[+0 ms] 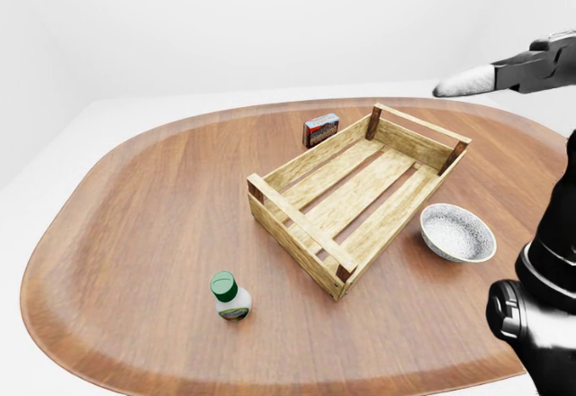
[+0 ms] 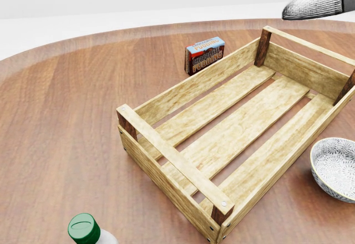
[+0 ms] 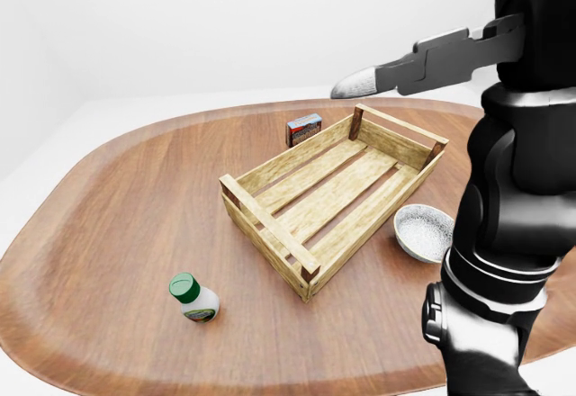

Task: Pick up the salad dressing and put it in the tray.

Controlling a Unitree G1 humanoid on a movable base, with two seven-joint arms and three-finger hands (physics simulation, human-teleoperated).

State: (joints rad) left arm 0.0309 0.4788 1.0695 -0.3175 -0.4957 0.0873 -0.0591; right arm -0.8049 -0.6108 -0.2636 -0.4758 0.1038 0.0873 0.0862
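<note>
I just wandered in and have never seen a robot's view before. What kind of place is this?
Probably a bare simulated test room, not a real kitchen: blank white surroundings and one rounded wooden table. On it stand a slatted wooden tray, a green-capped salad dressing bottle, a small bowl and a pudding box.

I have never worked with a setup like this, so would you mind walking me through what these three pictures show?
These are simulator renders from three cameras on a humanoid robot's head, looking out over its own arms: a left-eye view, a right-eye view and a closer head view. The black jointed shape at the right is the robot's right arm, ending in its right hand, of which one pale-tipped finger shows, raised above the table and holding nothing. The left hand is out of sight. On the wooden table lie an empty slatted wooden tray, a green-capped salad dressing bottle at its lower left, a patterned bowl to its right, and a small pudding box beyond its top edge.
</note>
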